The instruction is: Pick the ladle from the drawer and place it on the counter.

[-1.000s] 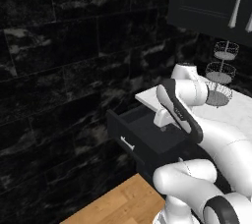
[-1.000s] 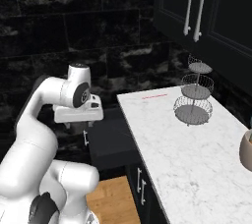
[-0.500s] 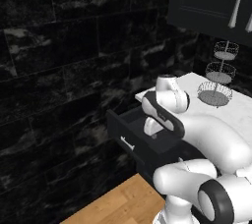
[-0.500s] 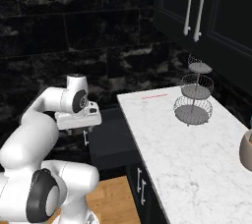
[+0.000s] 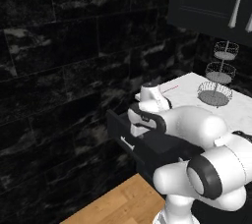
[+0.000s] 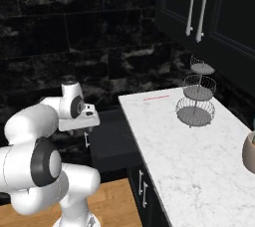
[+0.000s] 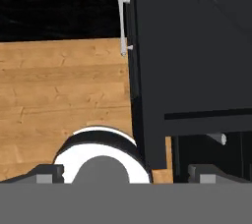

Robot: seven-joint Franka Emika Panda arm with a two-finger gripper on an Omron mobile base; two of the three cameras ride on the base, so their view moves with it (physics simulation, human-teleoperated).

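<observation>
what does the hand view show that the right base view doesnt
Only the hand view: looking down into the open drawer, a faint dark ladle lying inside it, plus the drawer's silver bar handle seen close.

Only the right base view: the white marble counter, a three-tier wire stand on it, and the tall cabinet doors above.

Both: the black drawer and the wooden floor.

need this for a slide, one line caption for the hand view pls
Open gripper looking down into the pulled-out black drawer, its silver bar handle over the wooden floor.
</observation>
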